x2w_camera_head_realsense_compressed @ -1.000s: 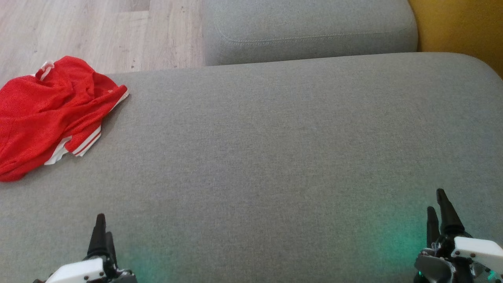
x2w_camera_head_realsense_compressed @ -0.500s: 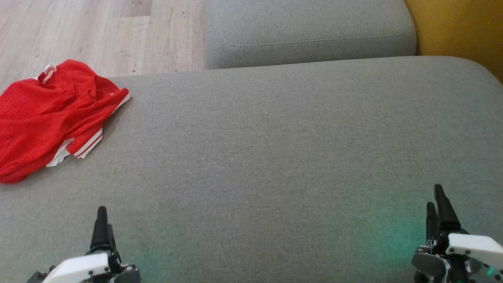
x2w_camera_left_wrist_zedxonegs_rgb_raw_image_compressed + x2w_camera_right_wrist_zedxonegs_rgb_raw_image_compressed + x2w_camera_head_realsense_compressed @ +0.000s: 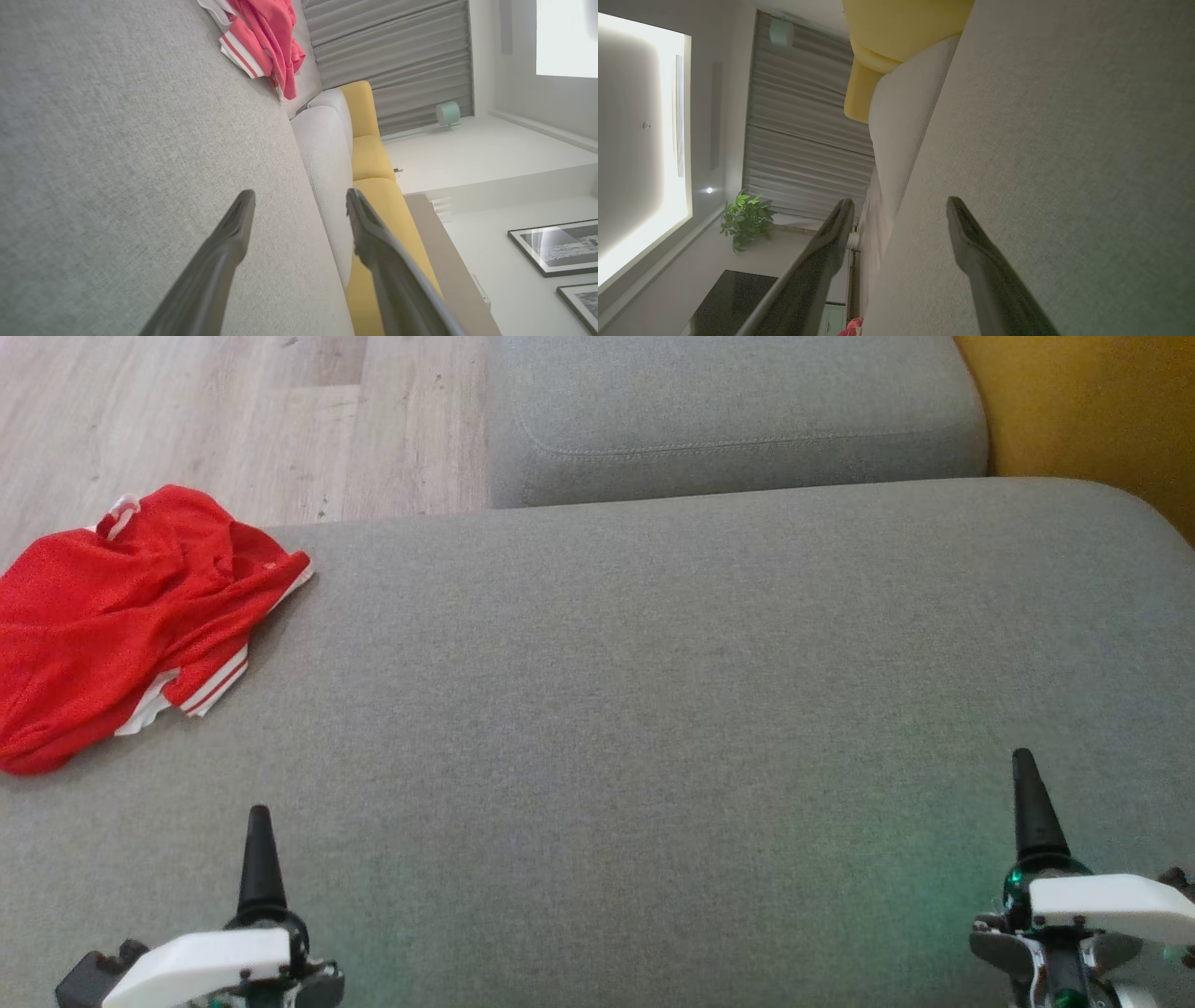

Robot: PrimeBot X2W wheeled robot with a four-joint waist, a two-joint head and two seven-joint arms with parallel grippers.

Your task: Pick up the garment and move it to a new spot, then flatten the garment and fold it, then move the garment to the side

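Observation:
The garment (image 3: 121, 616) is a crumpled red mesh piece with white-striped hems. It lies on the far left part of the grey sofa seat (image 3: 653, 691), and in the left wrist view the garment (image 3: 266, 42) sits at the top, far beyond the fingertips. My left gripper (image 3: 259, 840) hovers low at the near left, open, nothing between its fingers (image 3: 233, 233). At the near right my right gripper (image 3: 1027, 803) is open and empty too; its fingers (image 3: 971, 238) show a wide gap only in the right wrist view.
A second grey cushion (image 3: 738, 411) lies beyond the seat, with a yellow cushion (image 3: 1083, 401) at the far right. Pale wooden floor (image 3: 205, 420) shows at the far left. A sliver of red (image 3: 852, 326) shows at the bottom of the right wrist view.
Both grippers have turned at the wrist, so each now shows as one finger edge-on, and reach slightly farther forward. The picture has shifted down a little; the garment has not moved.

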